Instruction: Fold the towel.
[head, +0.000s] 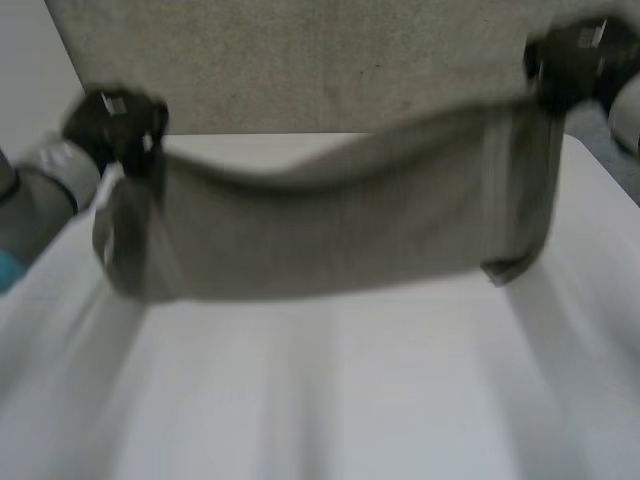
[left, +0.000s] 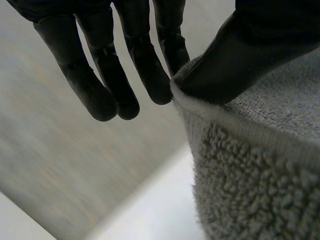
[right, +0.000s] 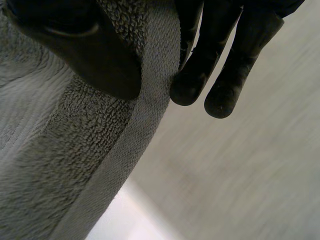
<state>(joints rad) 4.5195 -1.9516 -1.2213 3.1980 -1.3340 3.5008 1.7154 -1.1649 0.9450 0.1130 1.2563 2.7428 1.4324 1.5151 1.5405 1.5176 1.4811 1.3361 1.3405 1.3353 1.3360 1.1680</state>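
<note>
We held the towel (head: 330, 230) up above the white table (head: 330, 410), its long axis running straight across from our left hand (head: 115, 125) to our right hand (head: 575, 65). Each hand pinched one upper corner between thumb and a finger, the remaining fingers straight. The middle sagged and the lower edge hung free, so we judged neither hand better placed to lead the fold.
</note>
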